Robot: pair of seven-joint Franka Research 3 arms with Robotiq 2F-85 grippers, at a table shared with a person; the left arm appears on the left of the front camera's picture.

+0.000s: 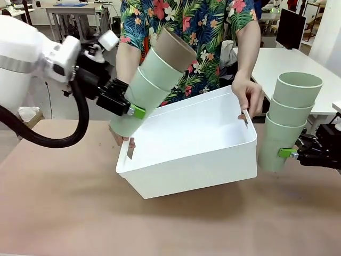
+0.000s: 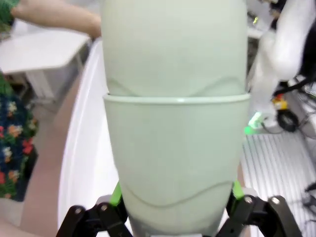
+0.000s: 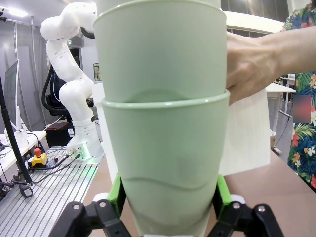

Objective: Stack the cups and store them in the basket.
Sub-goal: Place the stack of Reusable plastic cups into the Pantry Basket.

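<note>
Left stack [image 1: 152,80]: three cups, tan cup [image 1: 176,48] topmost, upper left of centre; lowest cup pinched by the left pincer [image 1: 130,113]; long axis slanted, mouths toward upper right, above the basket's left end.
Right stack [image 1: 290,120]: three mint cups, right edge; upright, mouths up; pinched low by the right pincer [image 1: 278,154].
Basket [image 1: 186,170]: centre, tilted, held by a person's hands [image 1: 248,93].
Progress: stacking apparently done in threes; storing outstanding.

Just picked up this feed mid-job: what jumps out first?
The left gripper holds a tilted stack of three cups, tan one on top, over the left end of the white basket. The right gripper holds an upright stack of three mint cups just outside its right end. A person's hand grips the basket's right rim.
</note>
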